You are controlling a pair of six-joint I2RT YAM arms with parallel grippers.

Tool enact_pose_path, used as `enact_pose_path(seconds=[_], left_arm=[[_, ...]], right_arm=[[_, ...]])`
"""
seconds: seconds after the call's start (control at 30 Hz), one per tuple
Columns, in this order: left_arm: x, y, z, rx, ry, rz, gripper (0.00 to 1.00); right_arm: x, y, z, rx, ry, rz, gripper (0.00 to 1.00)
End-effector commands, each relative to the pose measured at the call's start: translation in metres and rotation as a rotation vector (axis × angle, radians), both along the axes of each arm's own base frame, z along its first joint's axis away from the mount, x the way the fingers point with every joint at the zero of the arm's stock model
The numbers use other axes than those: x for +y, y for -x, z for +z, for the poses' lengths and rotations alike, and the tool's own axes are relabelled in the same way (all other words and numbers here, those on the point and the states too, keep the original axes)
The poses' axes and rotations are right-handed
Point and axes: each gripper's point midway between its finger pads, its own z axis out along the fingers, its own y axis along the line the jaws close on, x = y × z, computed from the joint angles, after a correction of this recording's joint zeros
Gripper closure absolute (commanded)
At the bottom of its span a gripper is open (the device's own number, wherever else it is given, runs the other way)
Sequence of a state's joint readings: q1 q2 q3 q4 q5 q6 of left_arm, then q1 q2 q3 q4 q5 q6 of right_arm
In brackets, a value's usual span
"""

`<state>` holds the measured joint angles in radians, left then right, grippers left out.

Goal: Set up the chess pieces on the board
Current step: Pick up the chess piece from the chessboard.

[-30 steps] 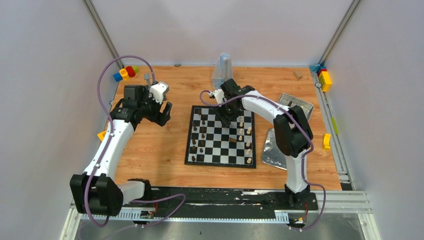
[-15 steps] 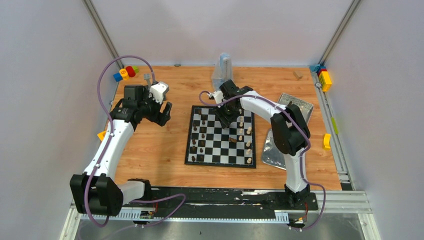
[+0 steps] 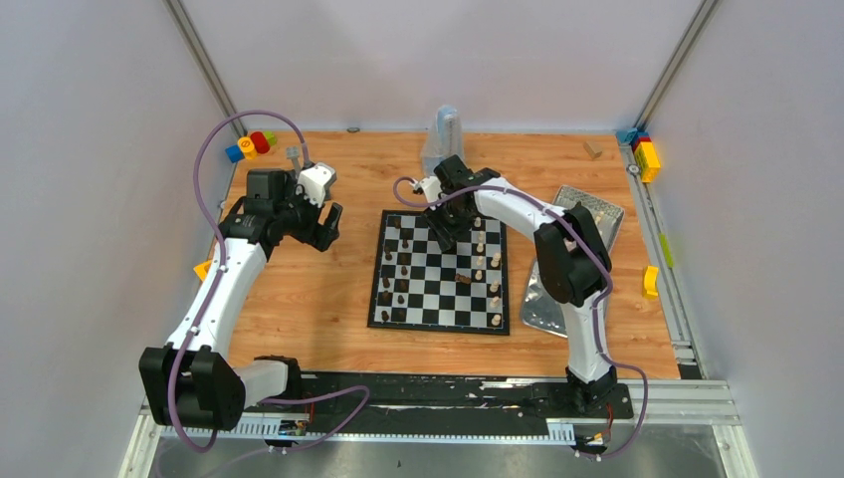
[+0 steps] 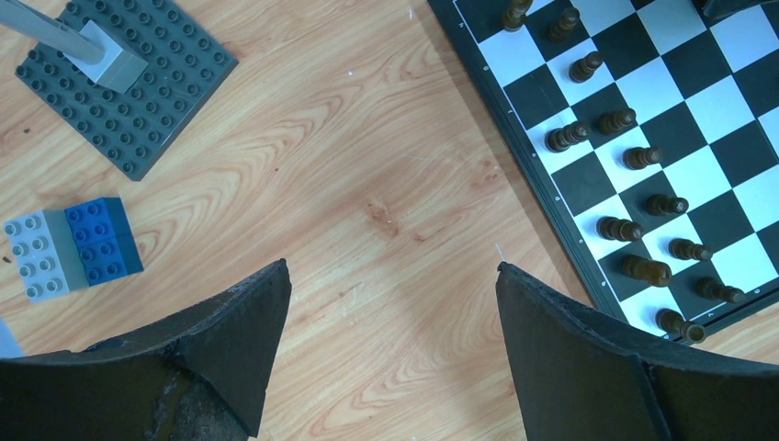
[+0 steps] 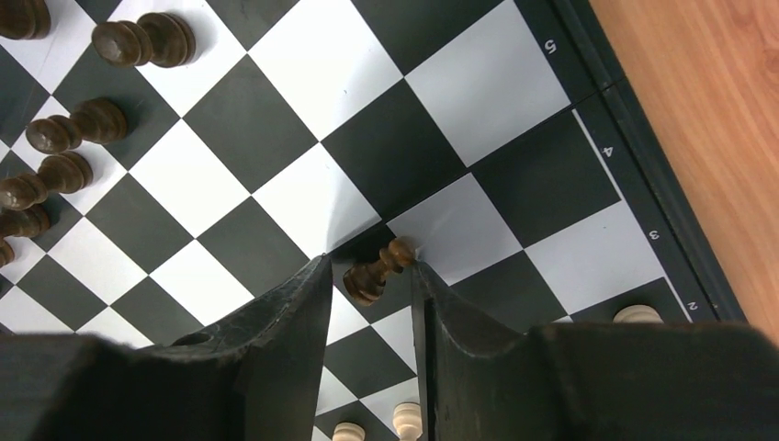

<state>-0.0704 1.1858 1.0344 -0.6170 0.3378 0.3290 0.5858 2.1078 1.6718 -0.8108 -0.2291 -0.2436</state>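
The board (image 3: 439,326) lies mid-table, with dark chess pieces (image 3: 398,284) on its left columns and pale ones (image 3: 488,274) on its right. My right gripper (image 3: 446,237) hangs over the far end of the board. In the right wrist view its jaws (image 5: 369,266) stand narrowly apart around a dark brown pawn (image 5: 375,274) that lies tilted on a square. The right finger touches the pawn's head; a small gap shows at the left finger. My left gripper (image 3: 328,227) hovers open over bare wood (image 4: 392,268), left of the board (image 4: 726,106).
A grey studded baseplate (image 4: 119,87) and blue and grey blocks (image 4: 69,248) lie left of my left gripper. Silver trays (image 3: 587,209) sit right of the board. A clear bag (image 3: 441,139) stands behind it. Coloured blocks (image 3: 249,144) occupy the far corners.
My right gripper has shifted slightly left over the far end of the board and its jaws have narrowed around the lying pawn. The left arm has not moved.
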Motion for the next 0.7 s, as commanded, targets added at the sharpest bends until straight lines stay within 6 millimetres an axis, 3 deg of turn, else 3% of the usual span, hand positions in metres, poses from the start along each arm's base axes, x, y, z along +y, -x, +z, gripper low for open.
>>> enact_pose_path(seconds=[0.0,0.27,0.5,0.67], left_arm=[[0.001,-0.002,0.004,-0.028,0.001,-0.003,0.1],[0.001,-0.003,0.003,-0.024,0.0,-0.003,0.1],[0.001,-0.003,0.003,-0.023,0.002,-0.003,0.1],[0.0,-0.003,0.004,-0.025,0.005,-0.006,0.1]], right_arm=[[0.005,-0.011,0.007,-0.023,-0.017,-0.018,0.63],[-0.002,-0.012,0.009,-0.053,0.017,0.007,0.7],[-0.01,-0.008,0.01,-0.061,0.039,0.001,0.63],[-0.013,-0.008,0.008,-0.065,0.052,-0.001,0.63]])
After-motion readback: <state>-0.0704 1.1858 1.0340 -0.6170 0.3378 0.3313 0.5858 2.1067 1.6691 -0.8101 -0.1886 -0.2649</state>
